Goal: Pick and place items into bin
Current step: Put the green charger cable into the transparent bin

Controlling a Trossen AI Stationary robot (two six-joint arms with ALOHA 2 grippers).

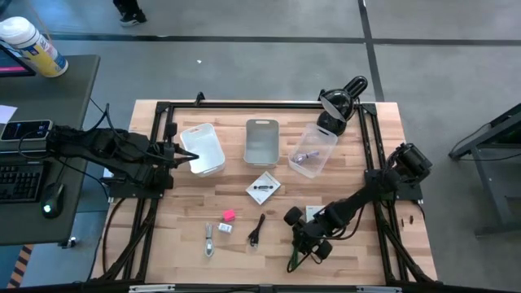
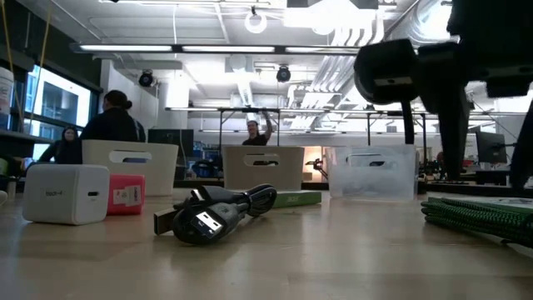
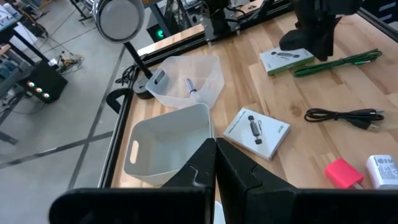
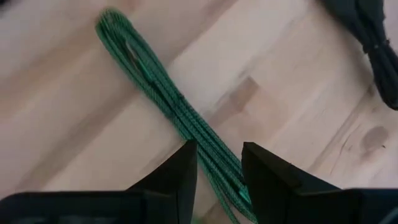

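High view. Right gripper (image 1: pixel 303 241) hung low over the near right part of the table (image 1: pixel 383 155), just above a bundle of green cable (image 1: pixel 303 257) that ran from under it toward the near edge. Left gripper (image 1: pixel 173 152) waited at the far left, beside the white bin (image 1: pixel 203 149). Grey bin (image 1: pixel 261 140) and clear bin (image 1: pixel 313 150) stood in the same far row. Loose items between: white card box (image 1: pixel 263 188), pink block (image 1: pixel 229 215), white charger (image 1: pixel 224 229), black cable (image 1: pixel 256 229), silvery piece (image 1: pixel 209 241). Right arm was plainly the nearer one to the green cable.

Low view. Green cable (image 2: pixel 479 217) lay flat on the boards at right, under the dark mass of the right arm. Charger (image 2: pixel 67 193), pink block (image 2: pixel 126 194) and black cable (image 2: pixel 216 213) in the foreground, three bins behind.

Left wrist view. Left fingers (image 3: pixel 249 177) were closed together, holding nothing, poised near the white bin (image 3: pixel 163 146). The green cable (image 3: pixel 339 62) showed far off, under the other arm.

Right wrist view. Right fingers (image 4: pixel 177 171) stood apart, straddling the green cable (image 4: pixel 171 109). Its long axis ran diagonally away from the gap, strands passing between the pads. Judged: a straight drop and a close should catch it across its width.
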